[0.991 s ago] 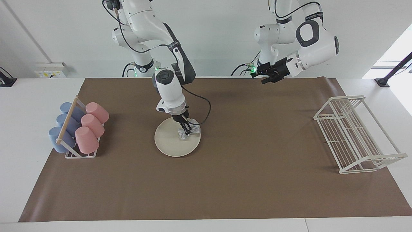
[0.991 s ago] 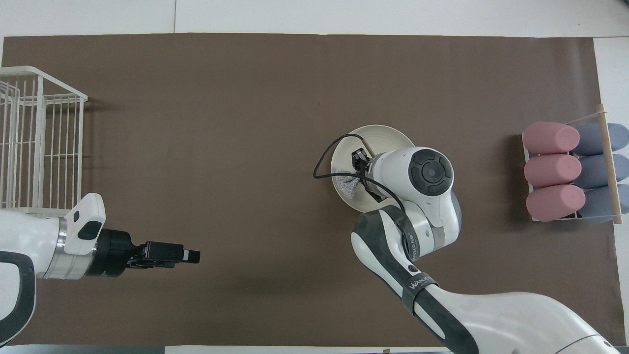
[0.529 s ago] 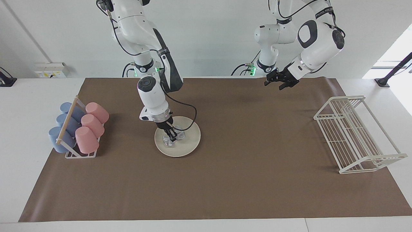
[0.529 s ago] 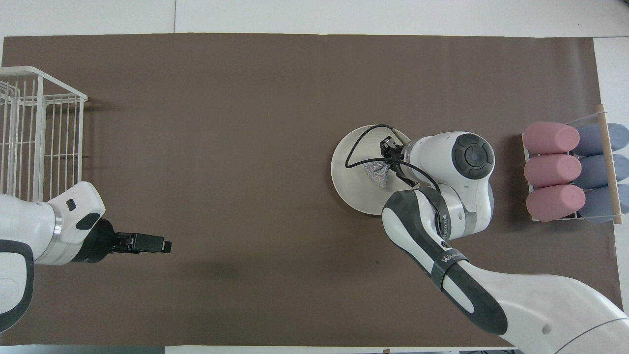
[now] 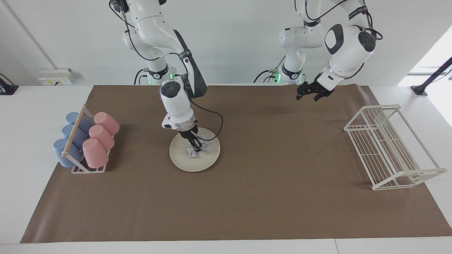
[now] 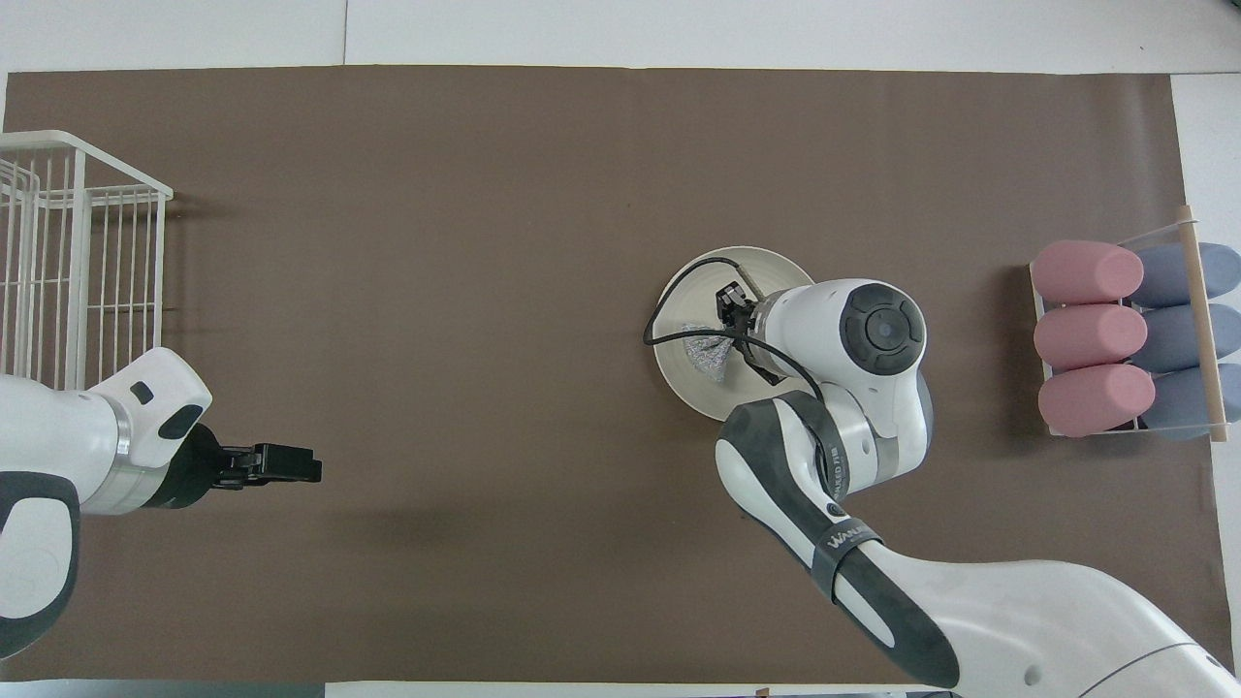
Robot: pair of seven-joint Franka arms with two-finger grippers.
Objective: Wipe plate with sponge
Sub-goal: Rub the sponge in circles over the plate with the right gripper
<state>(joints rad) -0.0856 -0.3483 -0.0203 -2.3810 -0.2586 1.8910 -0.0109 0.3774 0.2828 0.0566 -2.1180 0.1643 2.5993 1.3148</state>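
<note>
1. Starting nearest the robots, you have the left gripper [image 5: 313, 94] up in the air over the brown mat [image 5: 247, 197], toward the left arm's end of the table. It holds nothing, its fingers are apart, and this arm has just moved sideways and a bit down.

2. A bit farther out, your right gripper [image 5: 196, 145] points down onto the plate [image 5: 192, 164]. Its fingers are pinched tight on the sponge [image 5: 197, 149].

3. The sponge sits right under the fingertips and sticks out a little on both sides of them. It rests on the plate, around the middle and a bit toward the robots' edge. In the overhead view the sponge [image 6: 706, 351] shows just past the right gripper [image 6: 729, 328].

4. The plate lies flat on the mat, about midway between the cup rack [image 5: 84, 141] and the middle of the table.

5. To wipe well, I think you should press down softly, so the sponge rubs the plate but the plate does not slide.

6. Move in slow circles and reach the bare parts of the plate farther from the robots.

7. Keep the sponge inside the rim, or it may catch there and tip the plate.

8. Hold the pinch tight, because the sponge is soft and could slip out.

9. The white wire rack [image 5: 388, 148] stands at the left arm's end, well apart from the plate.
</note>
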